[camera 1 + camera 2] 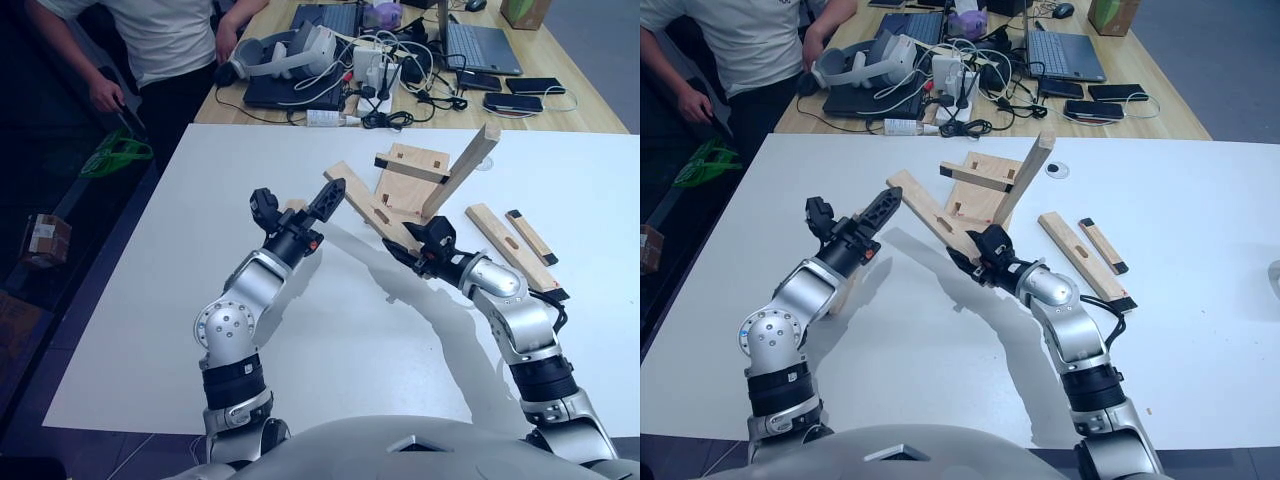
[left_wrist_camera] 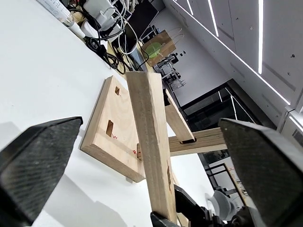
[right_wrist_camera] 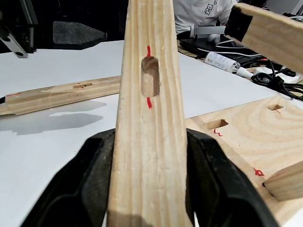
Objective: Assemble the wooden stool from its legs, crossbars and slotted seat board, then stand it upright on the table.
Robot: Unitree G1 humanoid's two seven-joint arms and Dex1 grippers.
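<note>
The right claw is shut tight on a wooden leg near its low end, and the leg leans up over the white surface. The left claw is wide open and empty, just beside the leg's top end. The seat board lies behind, with another leg stuck in it. The wood looks hard, stiff and light. Its smooth sides may slip, so grip the flat sides, away from the hole.

White table in the foreground. Beyond its far edge, a wooden desk carries laptops, a white headset, phones and tangled cables. Dark floor off the left edge, with a cardboard box on it. Ceiling light strips are lit.
</note>
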